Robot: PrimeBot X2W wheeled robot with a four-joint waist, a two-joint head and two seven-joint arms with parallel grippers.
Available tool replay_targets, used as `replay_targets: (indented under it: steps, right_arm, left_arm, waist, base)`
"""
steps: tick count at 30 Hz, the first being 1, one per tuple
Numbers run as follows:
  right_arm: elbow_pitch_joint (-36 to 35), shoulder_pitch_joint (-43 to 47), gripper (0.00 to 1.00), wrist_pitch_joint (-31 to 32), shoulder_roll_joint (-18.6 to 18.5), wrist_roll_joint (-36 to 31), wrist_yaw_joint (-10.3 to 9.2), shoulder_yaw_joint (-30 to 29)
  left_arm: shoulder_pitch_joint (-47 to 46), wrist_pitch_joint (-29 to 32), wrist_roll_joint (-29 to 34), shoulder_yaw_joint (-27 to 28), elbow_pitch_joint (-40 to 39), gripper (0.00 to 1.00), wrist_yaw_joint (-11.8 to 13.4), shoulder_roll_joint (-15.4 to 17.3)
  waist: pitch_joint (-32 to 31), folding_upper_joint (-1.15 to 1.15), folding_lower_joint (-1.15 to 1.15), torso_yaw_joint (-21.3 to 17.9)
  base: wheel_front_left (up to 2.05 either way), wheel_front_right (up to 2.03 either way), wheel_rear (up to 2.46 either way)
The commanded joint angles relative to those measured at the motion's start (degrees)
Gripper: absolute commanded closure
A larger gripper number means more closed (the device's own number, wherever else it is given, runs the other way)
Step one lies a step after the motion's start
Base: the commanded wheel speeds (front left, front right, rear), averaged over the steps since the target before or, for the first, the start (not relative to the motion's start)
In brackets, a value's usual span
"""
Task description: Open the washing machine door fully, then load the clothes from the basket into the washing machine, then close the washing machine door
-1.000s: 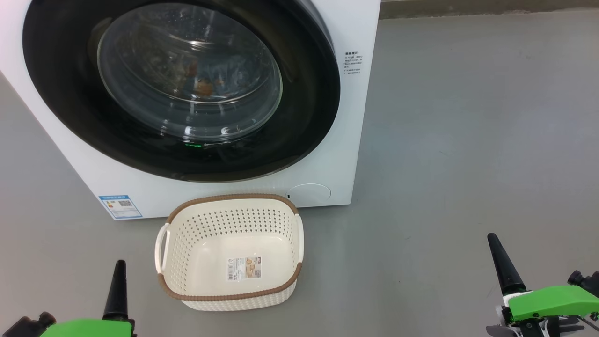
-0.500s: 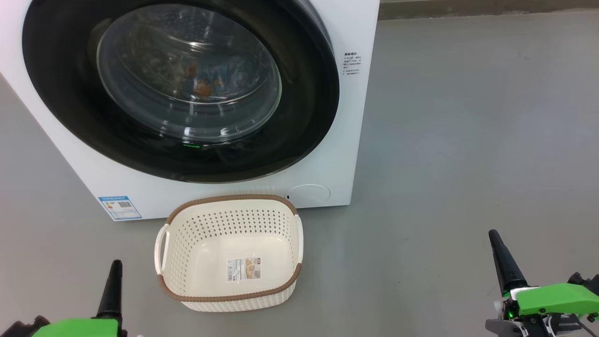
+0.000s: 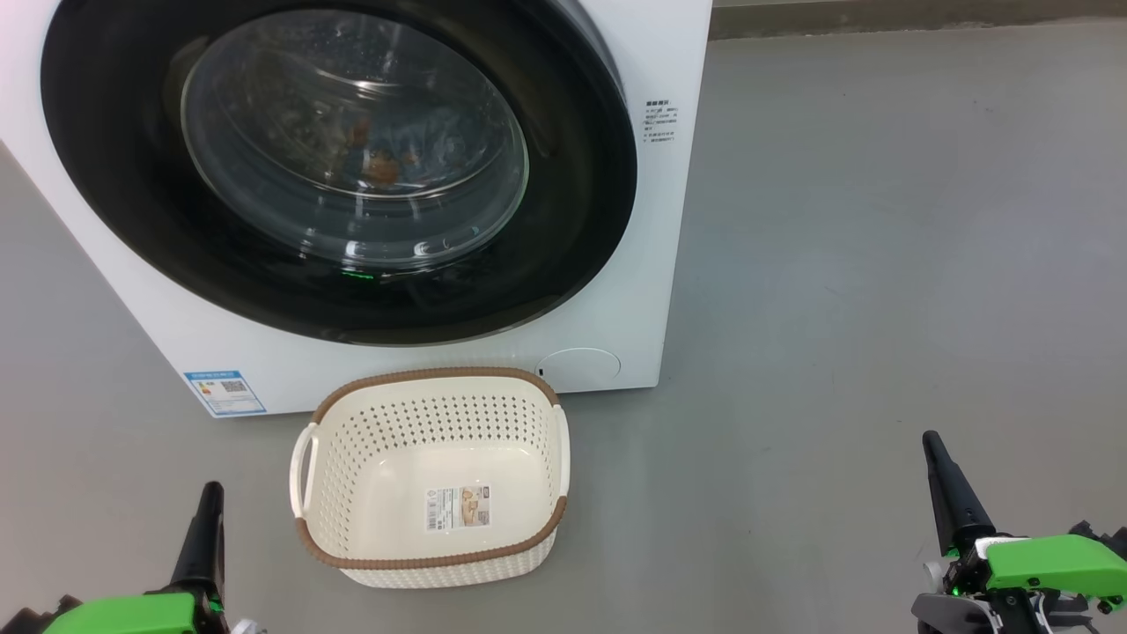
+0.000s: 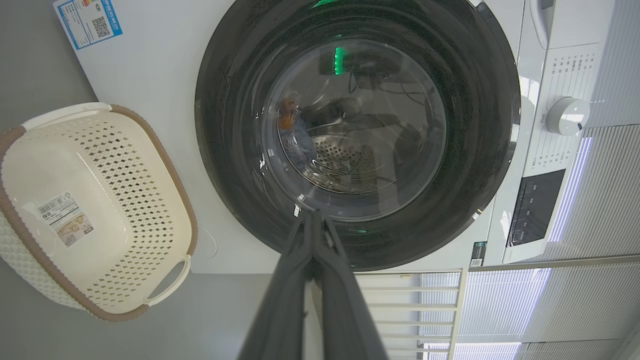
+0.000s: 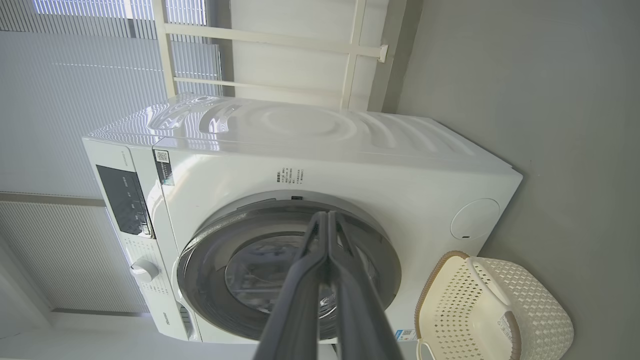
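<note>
The washing machine [image 3: 643,264] stands white before me with its door [image 3: 572,176] shut flat against the front. Through the glass bowl I make out the clothes [image 3: 383,163], blue with orange-brown patches, inside the drum. On the floor in front stands the basket [image 3: 423,374], holding only a paper label. My left gripper [image 3: 209,493] is shut at the lower left, left of the basket. My right gripper [image 3: 933,445] is shut at the lower right, well clear of both. The left wrist view shows the left gripper [image 4: 312,215] pointing at the door [image 4: 240,125]; the right gripper [image 5: 327,215] points at the door's rim [image 5: 210,250].
Grey floor [image 3: 880,220] spreads wide to the right of the machine. A blue label sticker [image 3: 224,392] sits at the machine's lower left corner and a round filter cover [image 3: 578,365] at the lower right. The control panel with a dial [image 4: 567,116] lies beyond the door.
Both grippers have shifted only slightly at the bottom corners of the head view, the left one a little to the left. Door, basket and clothes stay as they were.
</note>
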Motion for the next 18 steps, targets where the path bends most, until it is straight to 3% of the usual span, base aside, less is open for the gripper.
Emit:
replay_targets:
  steps: [1,8,18]
  right_arm:
    - [-1.35,-2.22,1.0,0.37,-0.6,2.51,-0.07,1.45]
    - [-1.44,-2.34,1.0,0.33,-0.93,6.79,-0.08,2.11]
    - [-1.77,-2.31,1.0,-0.82,-2.02,8.07,-0.08,3.55]
  left_arm:
    - [-2.85,0.64,-2.23,2.25,-1.82,1.0,0.41,0.62]
    - [-3.07,1.68,-5.94,2.96,-2.12,1.0,0.73,0.58]
    - [-3.07,1.72,-5.9,3.0,-2.14,1.0,0.74,0.55]
  waist:
    - [-0.01,0.0,0.0,-0.02]
    - [-0.07,0.0,0.0,-0.07]
    - [-0.06,0.0,0.0,-0.07]
  base:
    - [0.0,0.0,0.0]
    - [0.0,0.0,0.0]
    - [0.0,0.0,0.0]
